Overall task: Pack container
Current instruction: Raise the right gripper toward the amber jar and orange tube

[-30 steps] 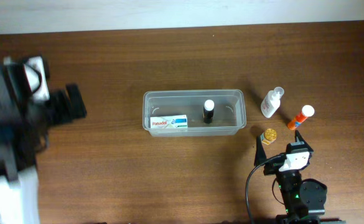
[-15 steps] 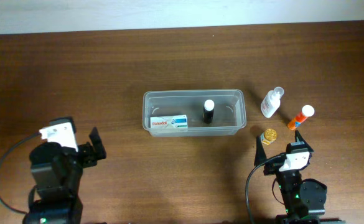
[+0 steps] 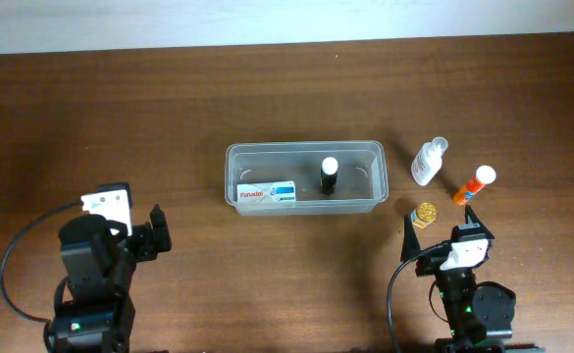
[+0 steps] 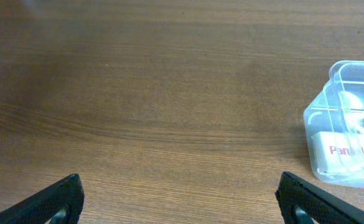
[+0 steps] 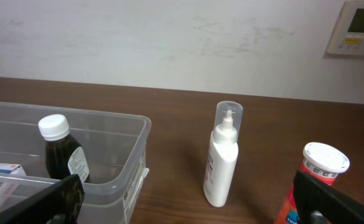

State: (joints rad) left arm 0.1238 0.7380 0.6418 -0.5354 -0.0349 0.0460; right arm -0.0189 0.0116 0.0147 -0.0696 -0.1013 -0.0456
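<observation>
Right gripper (image 3: 442,224): jaws spread wide, empty, near the worktop's (image 3: 267,88) front edge.
Left gripper (image 4: 180,199): spread, empty, well left of the container.
Likely pick: gold-topped item (image 3: 425,212), just ahead of the right gripper; centre on it and descend straight.
Container (image 3: 306,148): mid-worktop, free space at its right end.
Hazard: spray bottle (image 3: 427,162) and orange tube (image 3: 473,184) stand near.

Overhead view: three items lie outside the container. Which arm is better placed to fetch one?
Right: the right gripper, open, sits beside the gold item, spray bottle and orange tube; the left gripper lies far beyond the container.
</observation>
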